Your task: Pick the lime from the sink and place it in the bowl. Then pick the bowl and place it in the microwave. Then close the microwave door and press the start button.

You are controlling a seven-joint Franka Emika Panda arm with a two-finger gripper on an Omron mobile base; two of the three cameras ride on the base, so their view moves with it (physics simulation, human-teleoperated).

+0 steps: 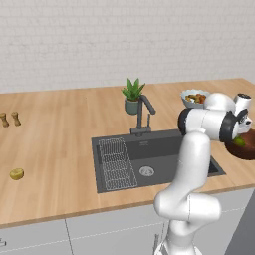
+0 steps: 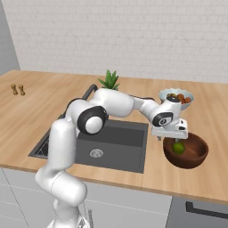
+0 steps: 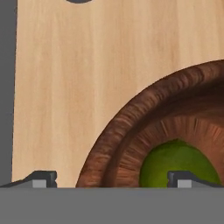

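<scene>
The lime [image 2: 178, 148] lies inside the bowl [image 2: 192, 156], low against its inner wall, and nothing grips it. The gripper [image 2: 170, 136] hangs just above the bowl's left rim with its jaws spread wide and empty; in the hand view one fingertip [image 3: 43, 179] stands over bare counter [image 3: 57, 87] outside the rim, the other over the lime [image 3: 175, 162] inside the bowl [image 3: 131, 131], so the jaws straddle the rim, and whether they touch it I cannot tell. The arm rises from the near edge of the counter, bends at its dark elbow over the sink [image 2: 116, 147], and reaches right with the hand pointing down. In the left base view the wrist covers only the upper left part of the bowl [image 1: 247, 151], with a sliver of lime [image 1: 239, 141] showing. The bowl stands on the counter right of the sink, near the front edge. Just beyond it sits a pale bowl of mixed food [image 2: 177, 96]. The sink [image 1: 164, 154] holds a wire rack [image 1: 115, 162] on its left side and a round drain [image 1: 146, 171]; a faucet [image 1: 142, 115] and a potted plant [image 1: 132, 97] stand behind it. Far left on the counter are two small shakers [image 1: 10, 119] and, nearer, a yellow fruit [image 1: 17, 174].
</scene>
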